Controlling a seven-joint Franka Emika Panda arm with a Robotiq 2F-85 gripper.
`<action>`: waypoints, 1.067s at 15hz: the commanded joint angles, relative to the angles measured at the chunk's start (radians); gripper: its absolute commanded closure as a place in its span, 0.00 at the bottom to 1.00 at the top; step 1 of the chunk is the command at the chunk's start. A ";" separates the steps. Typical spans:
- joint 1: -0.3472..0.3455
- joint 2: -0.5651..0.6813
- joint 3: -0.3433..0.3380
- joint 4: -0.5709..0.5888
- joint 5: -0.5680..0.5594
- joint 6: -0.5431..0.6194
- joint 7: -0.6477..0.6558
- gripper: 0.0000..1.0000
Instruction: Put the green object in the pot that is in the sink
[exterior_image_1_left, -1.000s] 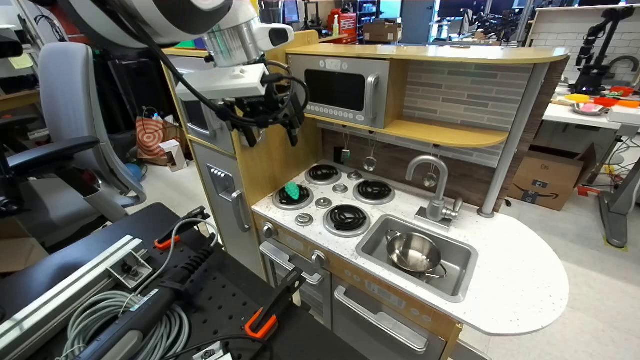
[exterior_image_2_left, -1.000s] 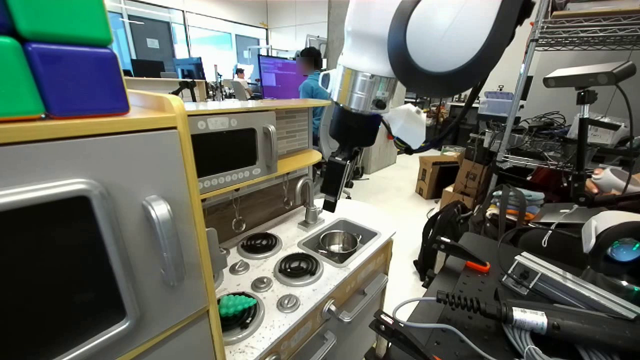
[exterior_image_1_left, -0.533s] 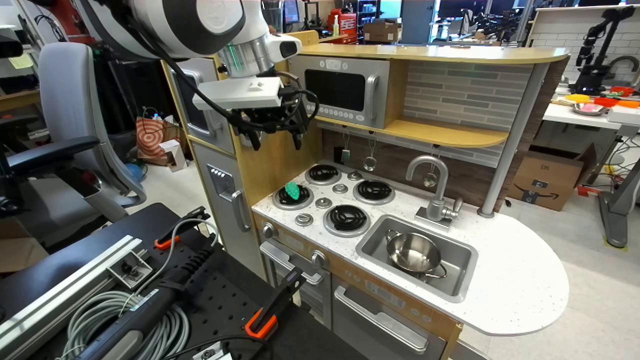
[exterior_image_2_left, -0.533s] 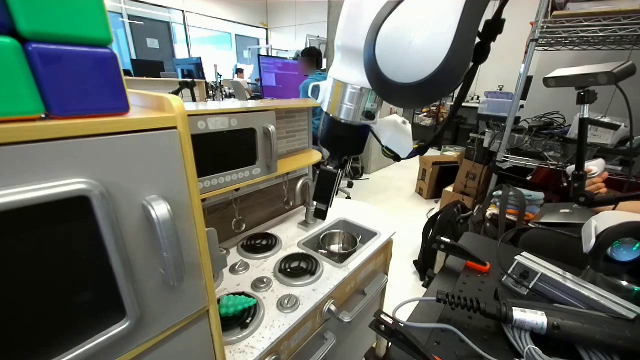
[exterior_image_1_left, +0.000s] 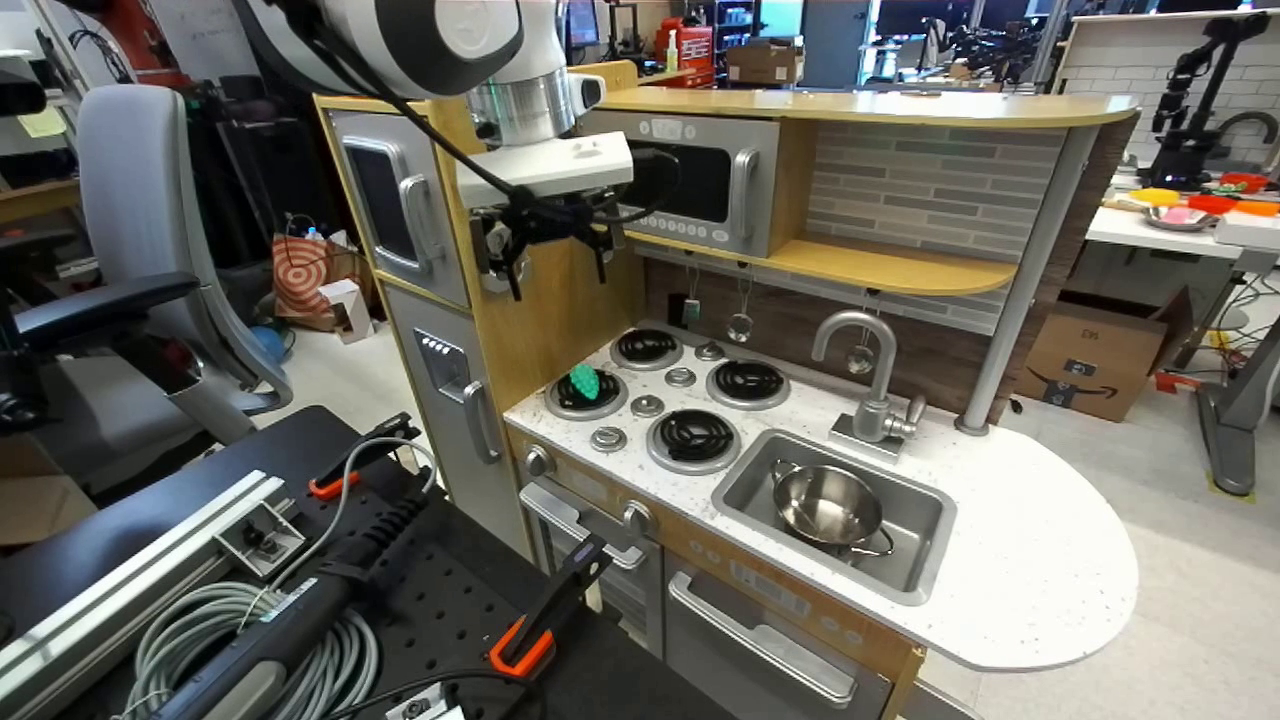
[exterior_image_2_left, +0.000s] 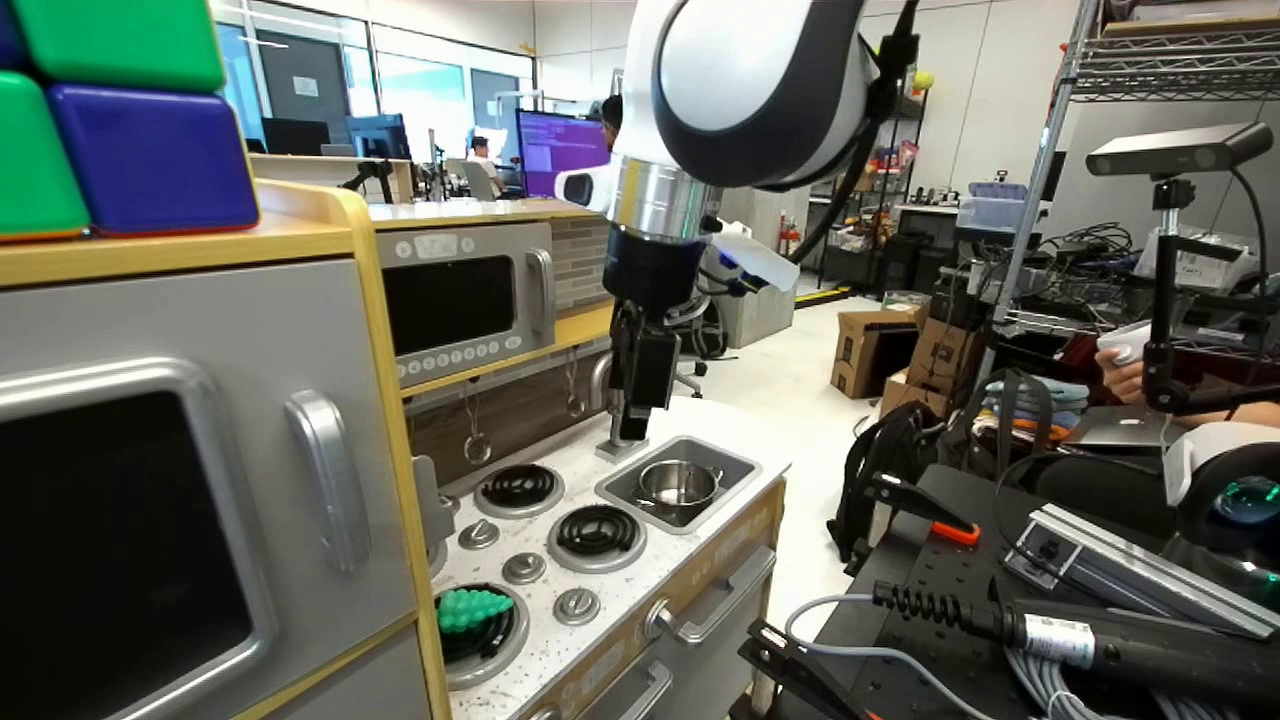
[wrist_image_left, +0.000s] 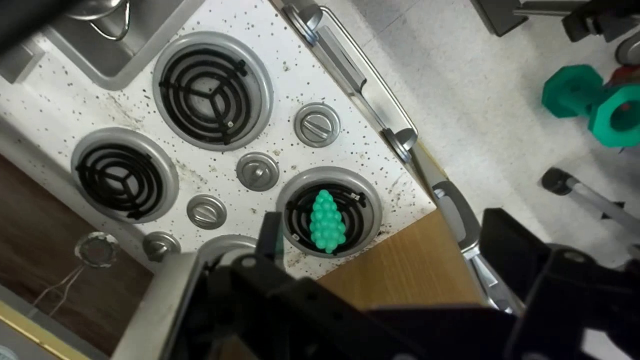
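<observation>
Arm (exterior_image_1_left: 470, 30) and claw (exterior_image_1_left: 560, 288) sit a little further right than in the earlier frame, the claw turned; green object (exterior_image_1_left: 584, 381), pot (exterior_image_1_left: 828, 505) and sink (exterior_image_1_left: 910, 530) unmoved.

Same exterior view. Claw left of top centre, high over the burner end of the white desk (exterior_image_1_left: 1030, 540), wooden side panel (exterior_image_1_left: 560, 330) behind it, fingertips pointing down. Green object on the left-most burner (exterior_image_1_left: 605, 403), left of mid-frame, well apart from the claw. Sink lower right; pot stands inside, mouth up. Grey faucet (exterior_image_1_left: 882, 378) curves up behind the sink. Microwave (exterior_image_1_left: 720, 185) upper centre, partly covered by the arm.

In an exterior view with green and blue blocks (exterior_image_2_left: 120, 120) upper left, on top of a grey-doored cabinet (exterior_image_2_left: 300, 300): arm enters top centre, further left than earlier. Claw near mid-frame, overlapping the faucet by line of sight; finger spread hard to judge here. Green object lower left, on the burner beside the cabinet. Pot in sink, right of centre. Black backpack (exterior_image_2_left: 880, 465) further right.

Wrist view. Fingers (wrist_image_left: 505, 245) wide apart, lower left and lower right; claw released. Green object, knobbly, lies on its burner just below centre, narrow end toward the top. Sink in the upper left corner, pot's edge just showing. Green dumbbell (wrist_image_left: 587, 102) at the right edge.
</observation>
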 joint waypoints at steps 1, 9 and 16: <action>0.010 0.010 -0.008 0.023 0.009 -0.025 -0.038 0.00; 0.052 0.079 -0.036 0.051 -0.105 0.066 -0.028 0.00; 0.153 0.273 -0.113 0.164 -0.278 0.249 0.128 0.00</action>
